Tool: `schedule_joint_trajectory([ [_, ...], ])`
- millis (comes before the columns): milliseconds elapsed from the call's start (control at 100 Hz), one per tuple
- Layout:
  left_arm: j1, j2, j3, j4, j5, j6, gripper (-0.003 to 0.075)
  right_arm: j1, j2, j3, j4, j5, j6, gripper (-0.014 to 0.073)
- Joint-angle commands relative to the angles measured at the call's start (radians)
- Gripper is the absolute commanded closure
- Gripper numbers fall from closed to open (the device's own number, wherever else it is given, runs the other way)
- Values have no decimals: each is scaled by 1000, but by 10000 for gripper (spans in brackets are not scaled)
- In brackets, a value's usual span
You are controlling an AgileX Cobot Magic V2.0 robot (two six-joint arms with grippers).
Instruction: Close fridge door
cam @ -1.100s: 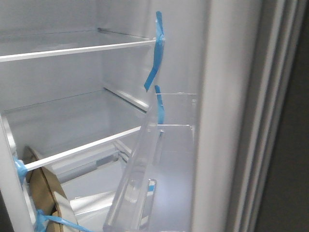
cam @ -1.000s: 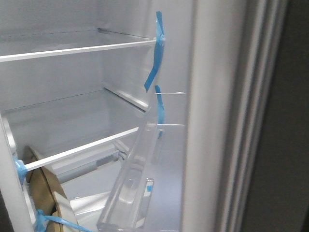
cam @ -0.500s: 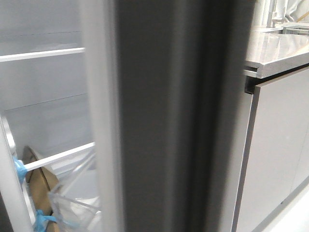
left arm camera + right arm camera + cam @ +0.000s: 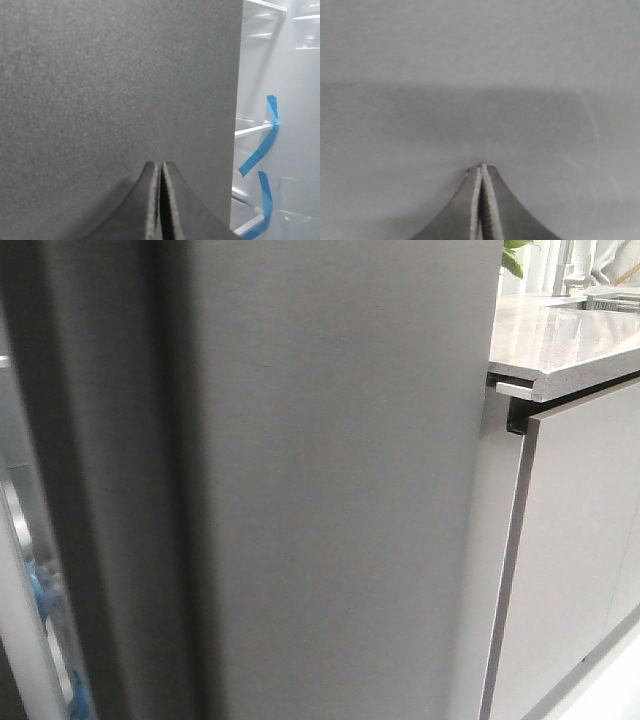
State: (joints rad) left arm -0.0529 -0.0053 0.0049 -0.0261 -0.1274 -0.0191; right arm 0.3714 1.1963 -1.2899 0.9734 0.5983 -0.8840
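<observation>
Both my left gripper [image 4: 161, 167] and right gripper [image 4: 482, 169] are pinched together, empty. Risk: the fridge door [image 4: 330, 480], not yet sealed, could stop ajar if my tip slides off.

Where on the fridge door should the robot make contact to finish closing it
Don't grip: the matte dark grey fridge door is a flat, handleless panel. Push its outer face with the shut left end effector, probably near the free edge beside the open interior, where leverage is greatest.

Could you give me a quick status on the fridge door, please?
Left gripper shut, fingers against the fridge door. Right gripper shut, against a grey surface. Door not fully closed; interior showing at its edge. Nothing visibly in the way.
</observation>
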Motion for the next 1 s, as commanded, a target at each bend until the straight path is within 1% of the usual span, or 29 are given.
schedule_joint_trajectory([
  [0,5,-10,35,-4,-73,-4,740,16,28,-64,45,-76,-23,638],
  [290,5,-10,35,-4,-73,-4,740,87,199,-157,45,-161,-72,638],
  [410,5,-10,35,-4,-73,-4,740,97,267,-191,45,-191,-77,638],
  [670,5,-10,35,-4,-73,-4,740,106,409,-285,45,-179,-84,638],
  [900,5,-10,35,-4,-73,-4,740,104,422,-292,45,-189,-84,638],
  [990,5,-10,35,-4,-73,-4,740,95,403,-290,20,-185,-84,638],
])
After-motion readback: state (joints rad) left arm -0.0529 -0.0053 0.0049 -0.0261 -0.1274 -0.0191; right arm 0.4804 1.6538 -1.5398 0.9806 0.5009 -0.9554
